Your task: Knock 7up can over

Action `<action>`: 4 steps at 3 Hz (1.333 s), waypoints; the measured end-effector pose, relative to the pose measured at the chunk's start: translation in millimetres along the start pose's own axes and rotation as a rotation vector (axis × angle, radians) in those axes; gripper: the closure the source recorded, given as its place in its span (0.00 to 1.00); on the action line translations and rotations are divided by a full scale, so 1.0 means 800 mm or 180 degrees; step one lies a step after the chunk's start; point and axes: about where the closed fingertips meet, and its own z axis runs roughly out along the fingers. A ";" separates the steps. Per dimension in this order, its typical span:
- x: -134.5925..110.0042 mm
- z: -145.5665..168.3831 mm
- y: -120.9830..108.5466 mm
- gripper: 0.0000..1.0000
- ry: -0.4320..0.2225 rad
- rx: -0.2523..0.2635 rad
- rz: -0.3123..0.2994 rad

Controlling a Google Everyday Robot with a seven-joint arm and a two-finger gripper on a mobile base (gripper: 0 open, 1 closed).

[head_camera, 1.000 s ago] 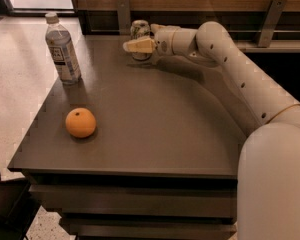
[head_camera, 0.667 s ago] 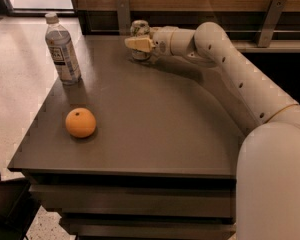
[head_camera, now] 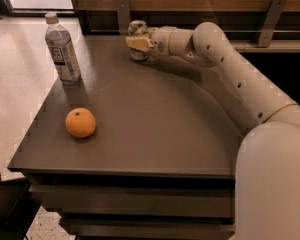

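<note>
The 7up can (head_camera: 137,30) stands upright at the far edge of the dark table (head_camera: 155,124), its silver top showing and its lower body partly hidden. My gripper (head_camera: 138,43) reaches in from the right on a long white arm and sits right in front of the can, against or around its middle. The cream-coloured fingers (head_camera: 140,43) cover the can's body.
A clear plastic water bottle (head_camera: 61,49) with a white cap stands at the table's left edge. An orange (head_camera: 80,122) lies near the front left. A wooden wall with metal brackets (head_camera: 123,15) runs behind the table. Light floor lies to the left.
The gripper has stayed at the can with little or no visible shift. The can still stands upright. The bottle and orange have not moved.
</note>
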 end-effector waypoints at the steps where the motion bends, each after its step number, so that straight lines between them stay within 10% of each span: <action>1: 0.000 0.003 0.003 1.00 0.0001 -0.0015 0.0002; 4: -0.010 -0.026 0.005 1.00 0.0360 0.0083 -0.0111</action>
